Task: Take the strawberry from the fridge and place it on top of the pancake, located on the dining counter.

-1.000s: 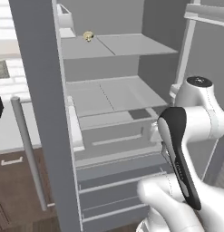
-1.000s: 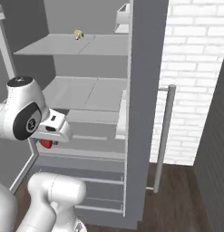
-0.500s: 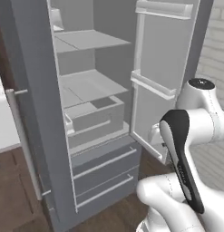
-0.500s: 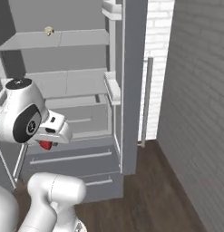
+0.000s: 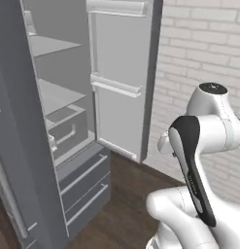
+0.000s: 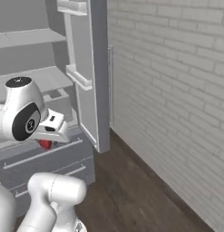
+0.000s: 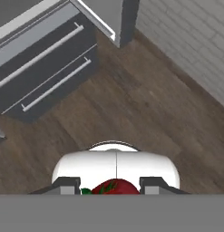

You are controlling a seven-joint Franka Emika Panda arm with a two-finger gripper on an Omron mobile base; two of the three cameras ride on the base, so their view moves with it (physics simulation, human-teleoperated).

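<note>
Peeking strawberry (image 7: 114, 187) between end effector (image 7: 111, 186) tips

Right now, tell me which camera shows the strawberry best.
The hand view: the strawberry sits between the two dark fingertips of the gripper, its red top and green leaves clear, with the wooden floor beyond. The right base view gives a small red patch under the hand. In the left base view the arm blocks it.

1. I count one strawberry (image 7: 114, 187).
2. I see one fridge (image 5: 53, 121), with two doors (image 5: 122, 82) swung open.
3. I count two bottom drawers (image 7: 45, 63).
4. I see one brick wall (image 6: 177, 90).
</note>
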